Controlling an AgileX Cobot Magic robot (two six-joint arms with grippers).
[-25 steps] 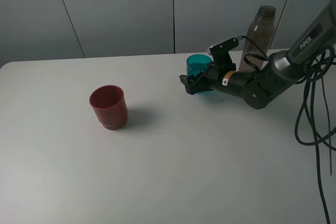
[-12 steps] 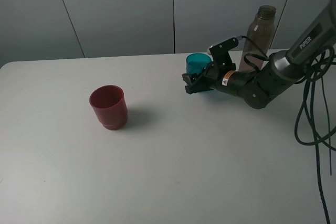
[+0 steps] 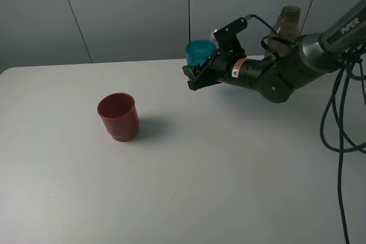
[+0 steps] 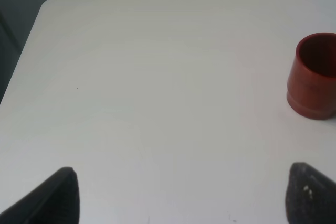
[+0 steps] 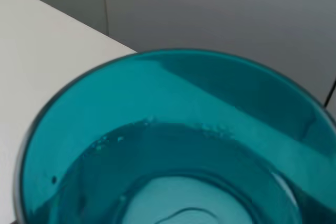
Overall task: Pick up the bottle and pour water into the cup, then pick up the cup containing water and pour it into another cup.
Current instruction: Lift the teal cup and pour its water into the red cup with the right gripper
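My right gripper is shut on the translucent teal cup and holds it upright above the table at the back, right of centre. The right wrist view looks down into the teal cup, which has water in its base. The dark red cup stands on the table at the left and shows in the left wrist view. The smoky grey-brown bottle stands upright behind my right arm. My left gripper shows only two dark fingertips spread wide, with nothing between them.
The white table ends at a grey panelled wall behind. Black cables hang at the right edge. The table's rounded far corner shows in the left wrist view.
My right gripper has lifted the teal cup off the table and carried it up and to the left. The red cup and the bottle have not moved.
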